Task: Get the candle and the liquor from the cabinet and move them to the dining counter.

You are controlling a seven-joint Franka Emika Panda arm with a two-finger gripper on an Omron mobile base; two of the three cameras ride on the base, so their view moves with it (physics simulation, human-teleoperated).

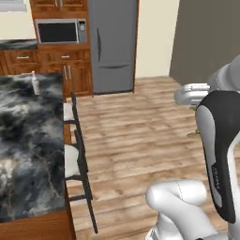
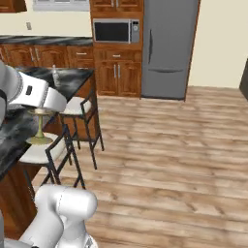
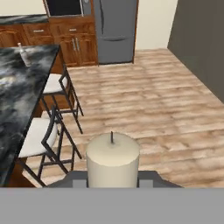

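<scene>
The gripper [image 3: 113, 181] is clenched on the candle [image 3: 113, 159], which stands upright between its finger tips over the plank floor, out beyond the stool side of the dining counter [image 3: 17, 87]. The liquor [image 1: 35, 83] already stands on that counter near its far corner, so by my reading half the job is done and only setting the candle down remains. The right base view adds the candle's olive-gold holder [image 2: 39, 127] below the forearm, beside the counter's edge.
</scene>
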